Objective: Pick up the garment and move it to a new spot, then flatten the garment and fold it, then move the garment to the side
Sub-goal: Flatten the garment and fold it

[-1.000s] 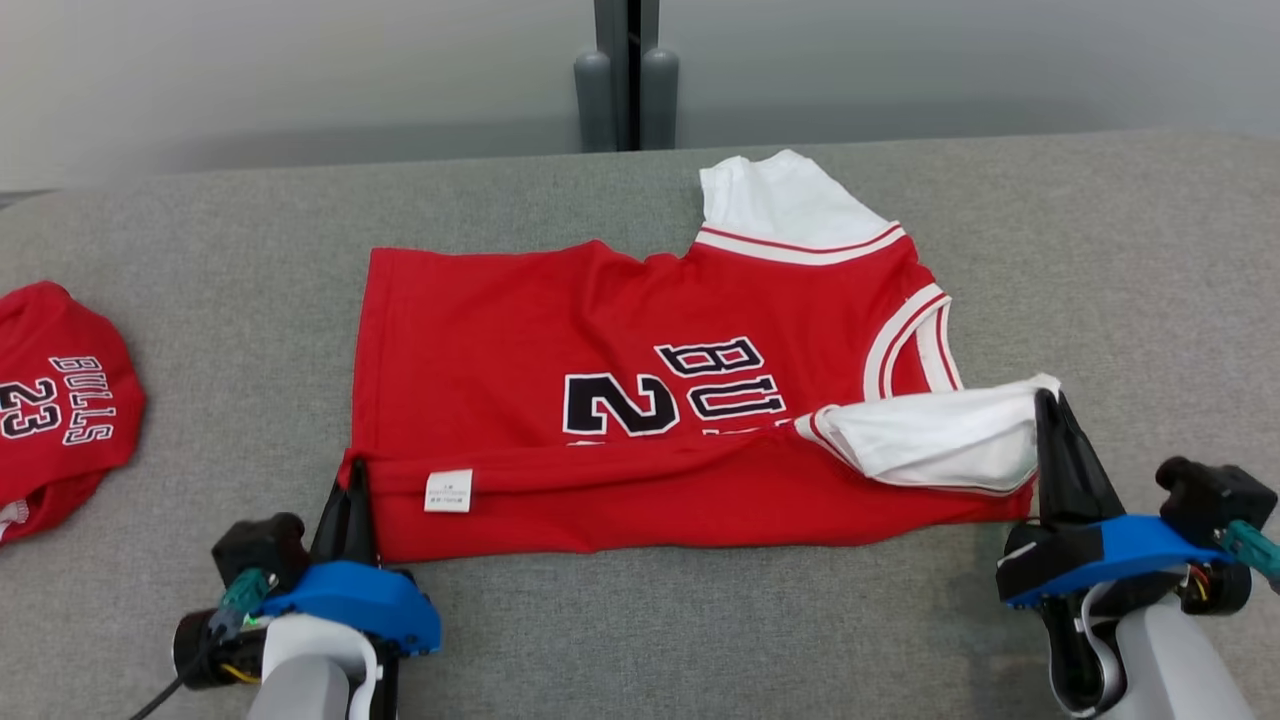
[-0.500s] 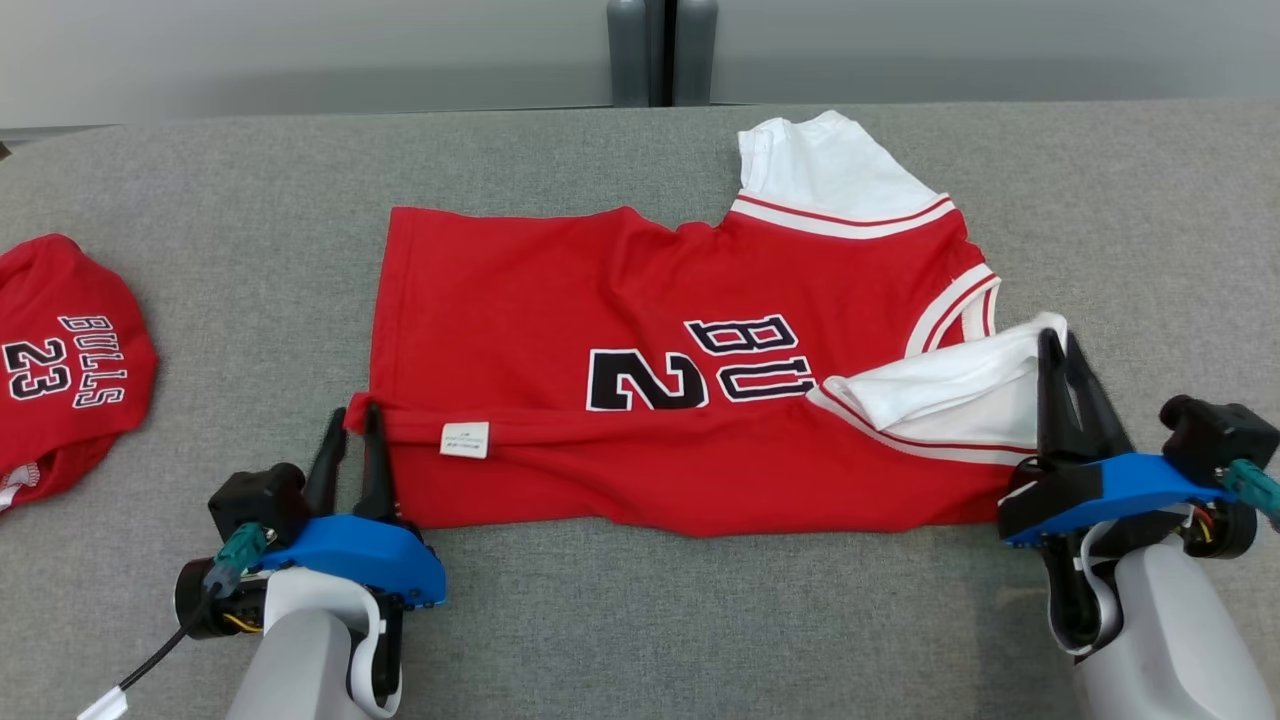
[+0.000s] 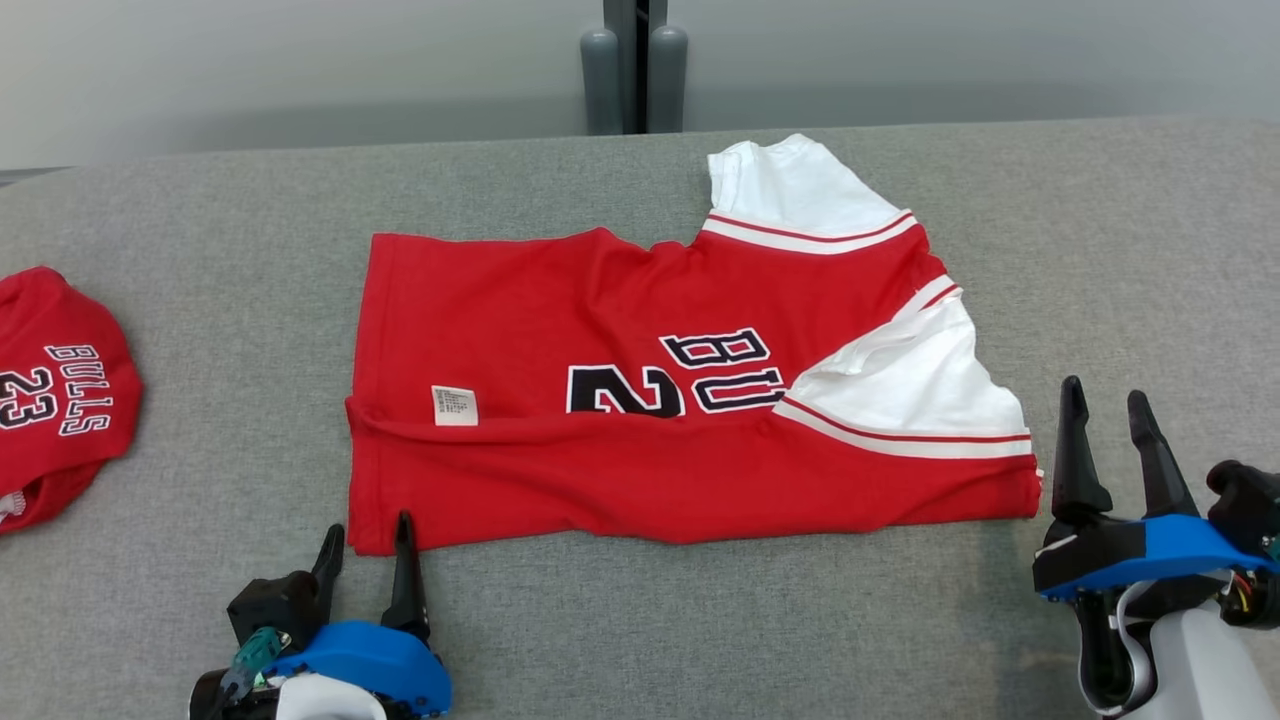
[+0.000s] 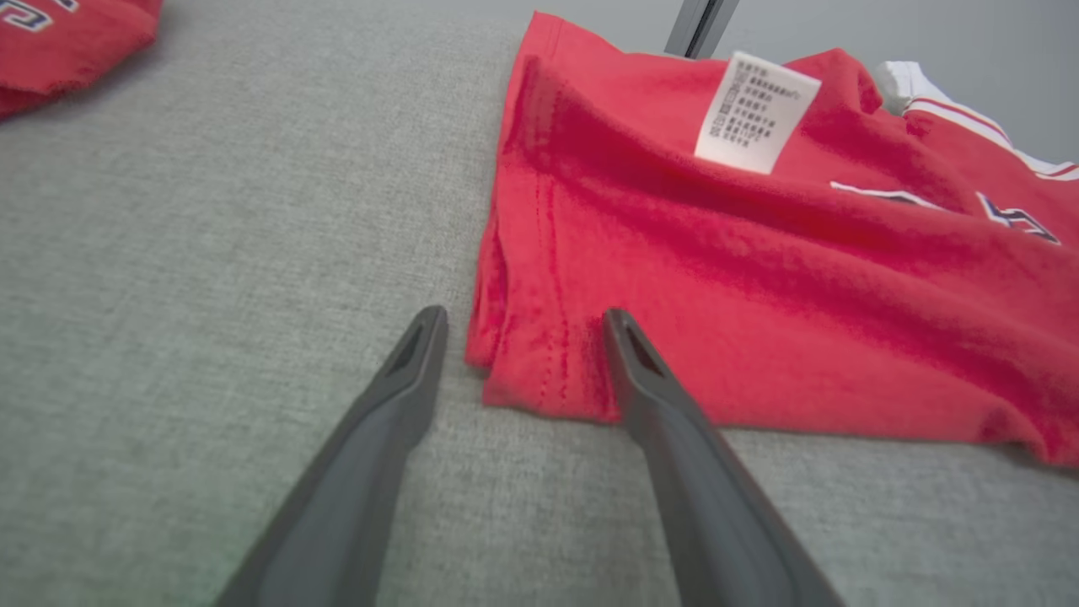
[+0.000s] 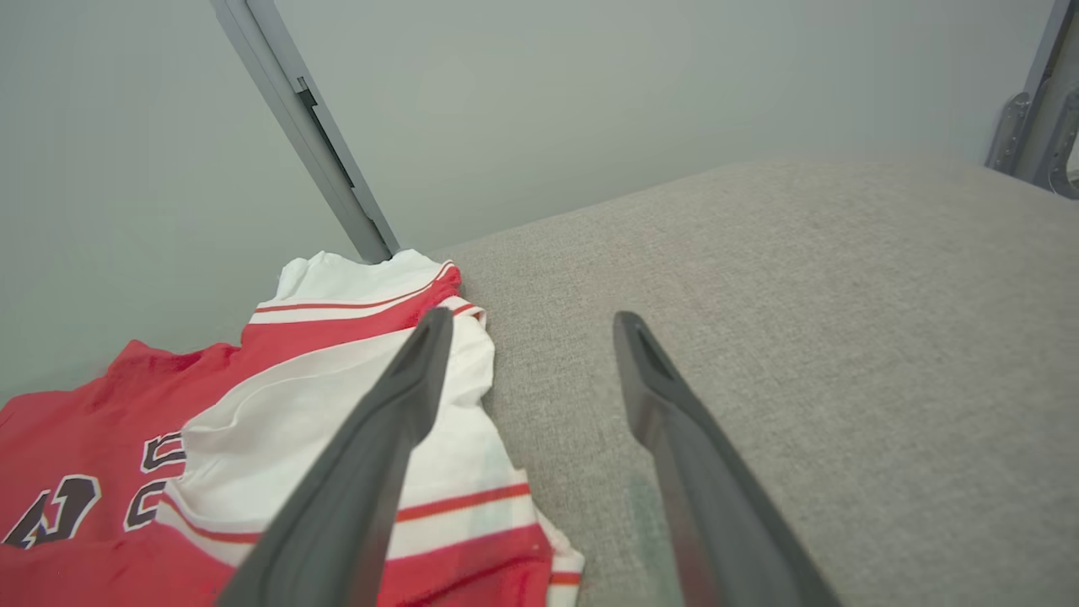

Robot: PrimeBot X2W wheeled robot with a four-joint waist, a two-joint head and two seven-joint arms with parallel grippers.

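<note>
"On grey table, item 1?"
"Red garment, folded, flat at centre, white label up. Left gripper: fingers apart at its near left corner. Right gripper: fingers apart, just beside its right edge, empty. Item 2: second red jersey, far left"

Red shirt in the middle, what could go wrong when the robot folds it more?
1. The folded-up near flap of the shirt is wrinkled by the open left gripper; a pinch there might bunch it.
2. The white sleeve lies loosely folded beside the open right gripper and may flop out when lifted.
3. A second red shirt sits left; sliding that way could pile them.
</note>
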